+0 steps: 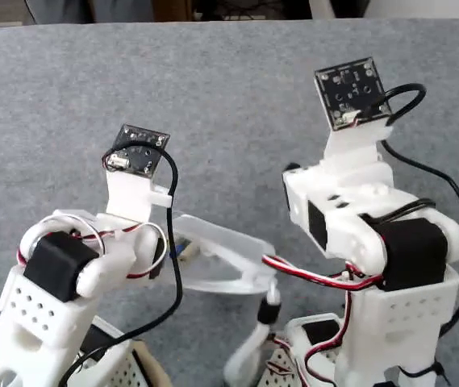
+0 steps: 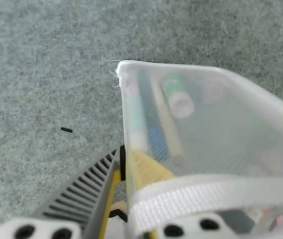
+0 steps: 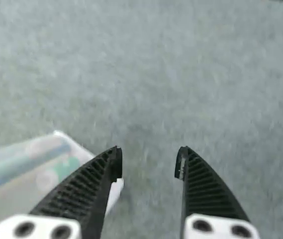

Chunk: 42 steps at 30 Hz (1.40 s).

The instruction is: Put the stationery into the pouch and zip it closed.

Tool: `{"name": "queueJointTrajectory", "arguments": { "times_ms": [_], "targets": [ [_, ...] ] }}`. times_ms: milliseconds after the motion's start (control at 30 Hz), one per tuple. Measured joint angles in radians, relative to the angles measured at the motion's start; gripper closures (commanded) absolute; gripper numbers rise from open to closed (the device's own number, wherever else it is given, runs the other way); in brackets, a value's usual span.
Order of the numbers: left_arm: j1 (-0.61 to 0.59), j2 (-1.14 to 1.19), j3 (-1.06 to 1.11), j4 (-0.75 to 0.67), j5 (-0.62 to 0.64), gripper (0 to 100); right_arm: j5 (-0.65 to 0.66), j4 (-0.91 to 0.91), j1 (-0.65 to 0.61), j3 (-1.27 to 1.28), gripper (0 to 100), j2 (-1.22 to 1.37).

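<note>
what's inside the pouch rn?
Through the translucent pouch wall: a few pen-like sticks side by side and a green-and-white tube. The white band covers whatever lies under it.

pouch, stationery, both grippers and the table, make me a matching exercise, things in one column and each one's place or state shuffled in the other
Things:
1. left gripper
2. right gripper
3. stationery
4. table

Place or state:
a. grey, with a carpet-like surface
b. open, holding nothing, above the bare table
c. inside the translucent pouch
d. shut on the pouch's edge

Pairs: 1-d, 2-b, 3-c, 4-a
</note>
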Motion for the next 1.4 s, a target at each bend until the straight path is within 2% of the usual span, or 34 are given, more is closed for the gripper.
{"name": "queueJointTrajectory", "arguments": {
  "times_ms": [167,367,633,867,1133,1233,1400],
  "targets": [
    [-0.018,0.0,0.005,-0.011,0.002,97,0.058,0.008,0.002,0.044,81.1,-0.025],
    [-0.1,-0.014,0.086,-0.12,0.003,97,0.141,0.008,0.002,0.109,81.5,-0.071],
    [-0.114,-0.021,0.183,-0.259,0.003,97,0.15,0.008,0.002,0.183,95.3,-0.135],
    [-0.198,0.005,0.267,-0.423,0.003,97,0.15,0.008,0.002,0.265,84.7,-0.183],
    [-0.307,0.233,0.216,-0.468,0.003,97,0.15,0.008,0.002,0.361,83.9,-0.216],
    [-0.315,0.305,0.17,-0.46,0.003,97,0.15,0.008,-0.051,0.408,83.7,-0.216],
    [-0.318,0.362,0.14,-0.442,0.003,97,0.118,0.008,-0.224,0.451,83.7,-0.219]
  ]
}}
